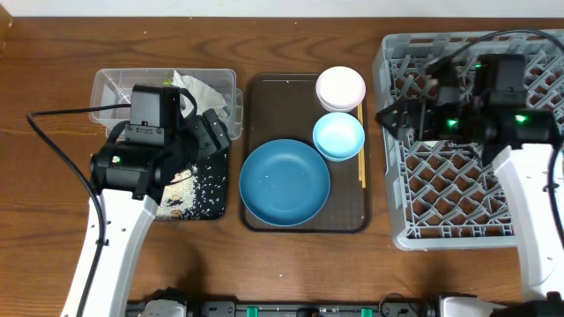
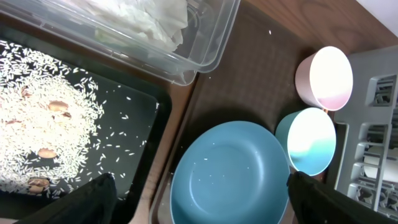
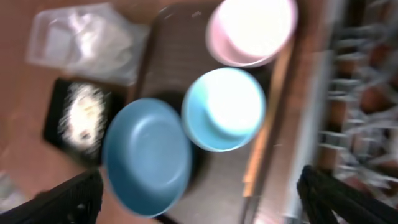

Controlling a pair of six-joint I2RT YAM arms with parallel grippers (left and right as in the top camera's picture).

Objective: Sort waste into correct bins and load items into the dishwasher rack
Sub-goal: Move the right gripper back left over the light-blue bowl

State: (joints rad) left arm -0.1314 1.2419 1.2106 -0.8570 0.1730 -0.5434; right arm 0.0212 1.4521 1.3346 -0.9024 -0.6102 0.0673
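The wide blue dish (image 1: 285,182) sits on the brown serving tray (image 1: 348,220) with the light-blue bowl (image 1: 338,136), the pinkish-white bowl (image 1: 340,87) and the chopsticks (image 1: 361,145). Rice (image 1: 201,187) lies in the black tray (image 1: 196,211); the white napkin (image 1: 204,91) is in the clear tub (image 1: 110,88). My left gripper (image 1: 207,132) is open and empty over the black tray's right edge, left of the blue dish (image 2: 230,174). My right gripper (image 1: 397,114) is open and empty above the grey rack's (image 1: 449,185) left edge. The right wrist view is blurred; the blue dish (image 3: 146,155) shows there. The wrapper is not visible.
The rack fills the right side up to the table's edge. The clear tub and black tray stand at the left, tub behind tray. Bare wooden table (image 1: 264,273) runs along the front. Cables trail from both arms.
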